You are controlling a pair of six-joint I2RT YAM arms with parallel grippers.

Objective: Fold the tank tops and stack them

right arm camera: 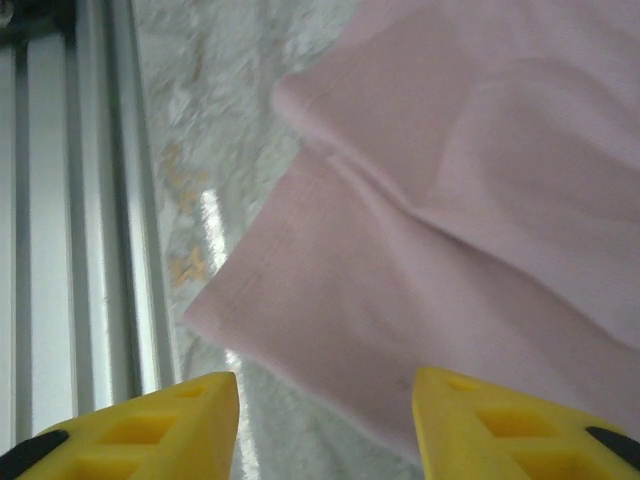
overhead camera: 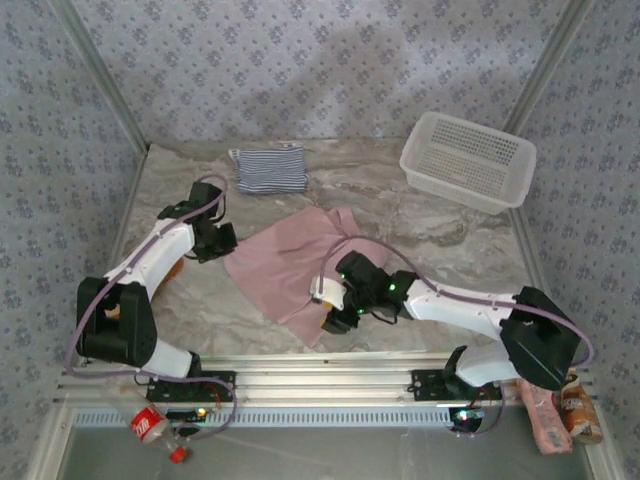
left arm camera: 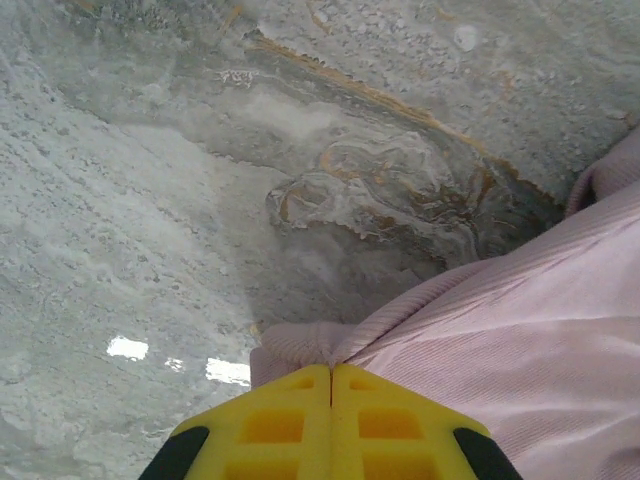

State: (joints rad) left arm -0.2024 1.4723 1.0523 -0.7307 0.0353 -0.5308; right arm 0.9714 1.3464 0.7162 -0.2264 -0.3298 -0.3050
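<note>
While the folded striped tank top (overhead camera: 270,169) lies at the far left of the marble counter (overhead camera: 430,235), close to the left arm, the pink tank top (overhead camera: 288,268) lies spread and rumpled at the counter's middle, one flap doubled over toward the far side. The left gripper (overhead camera: 223,242) is at the garment's left edge. In the left wrist view its yellow fingers (left arm camera: 275,425) are pressed together with the pink hem (left arm camera: 295,345) bunched right at their tips, apparently pinched. The right gripper (overhead camera: 334,306) hovers over the near corner of the same top. In the right wrist view its fingers (right arm camera: 150,420) are spread wide above the layered pink cloth (right arm camera: 420,230), close to the aluminium rail (right arm camera: 60,200) along the counter's near edge. A white lattice basket (overhead camera: 468,160) sits at the far right corner.
</note>
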